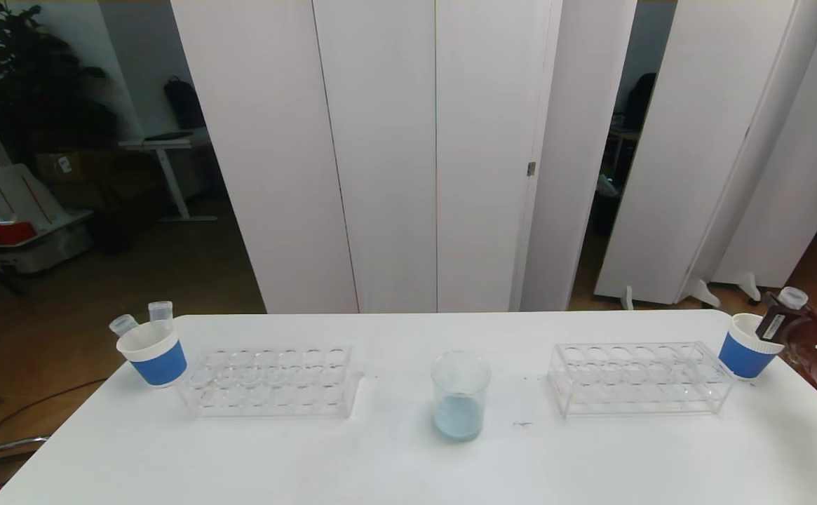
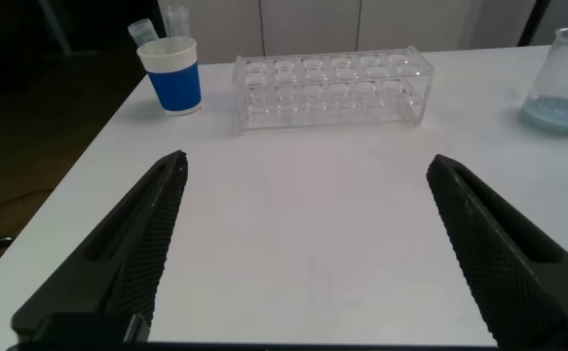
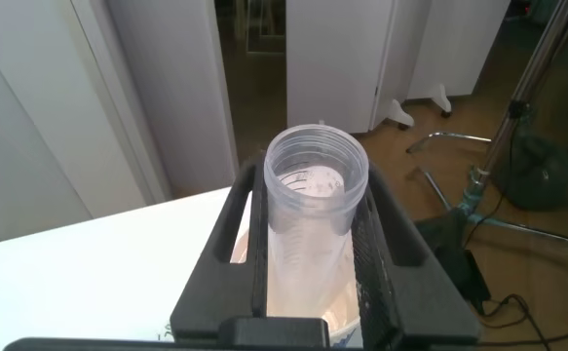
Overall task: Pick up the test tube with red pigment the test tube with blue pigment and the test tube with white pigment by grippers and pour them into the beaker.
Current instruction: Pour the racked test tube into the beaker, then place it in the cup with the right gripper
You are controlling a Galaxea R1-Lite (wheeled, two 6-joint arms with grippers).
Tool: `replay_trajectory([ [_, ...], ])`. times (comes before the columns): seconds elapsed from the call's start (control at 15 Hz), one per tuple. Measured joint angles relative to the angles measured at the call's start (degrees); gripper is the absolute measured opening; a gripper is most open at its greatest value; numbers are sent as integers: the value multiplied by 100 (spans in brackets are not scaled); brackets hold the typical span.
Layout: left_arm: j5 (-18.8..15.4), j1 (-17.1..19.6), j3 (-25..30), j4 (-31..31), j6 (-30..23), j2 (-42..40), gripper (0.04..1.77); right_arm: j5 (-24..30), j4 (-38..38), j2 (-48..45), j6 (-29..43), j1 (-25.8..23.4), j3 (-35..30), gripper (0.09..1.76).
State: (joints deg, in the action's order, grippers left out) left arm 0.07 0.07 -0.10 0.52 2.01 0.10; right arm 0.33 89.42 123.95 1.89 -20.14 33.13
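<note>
Right gripper [image 3: 308,263]: fingers clamped on a clear, open-mouthed plastic test tube [image 3: 315,195] (faint printed graduations, unreadable), above the right blue paper cup [image 1: 746,348] at the white desk [image 1: 408,449] edge; clear cylindrical beaker [image 1: 458,396] mid-desk, pale blue liquid inside; left gripper [image 2: 303,244]: fingers apart, holding nothing.

The beaker [image 1: 459,395] is clear glass holding pale blue liquid. To its left and right stand two colourless, see-through tube racks [image 1: 272,381] [image 1: 641,377]. Beyond each rack sits a blue paper cup with a white rim [image 1: 153,353] [image 1: 747,348]. The table [image 1: 394,456] beneath the beaker is plain white. The right gripper [image 3: 313,255] is black around a clear, frosted tube [image 3: 315,195]; the left gripper's fingers [image 2: 132,253] are black with a fine dotted texture.
</note>
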Motion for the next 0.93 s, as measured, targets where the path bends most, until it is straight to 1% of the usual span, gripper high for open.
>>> replay_trajectory([
  [0.2,0,0,0,0,-1,0,175,5,0,132,-230,-74,10,57],
  [0.6,0,0,-1,0,-1,0,175,0,2,171,-200,-94,18,57],
  [0.67,0,0,-1,0,-1,0,175,7,0,165,-200,-94,18,61],
  [0.73,0,0,0,0,-1,0,175,18,2,154,-202,-96,13,78],
  [0.8,0,0,0,0,-1,0,175,20,0,144,-222,-96,11,108],
  [0.87,0,0,0,0,-1,0,175,13,2,138,-235,-94,11,147],
  [0.93,0,-2,0,0,-1,0,175,11,2,134,-238,-91,11,167],
])
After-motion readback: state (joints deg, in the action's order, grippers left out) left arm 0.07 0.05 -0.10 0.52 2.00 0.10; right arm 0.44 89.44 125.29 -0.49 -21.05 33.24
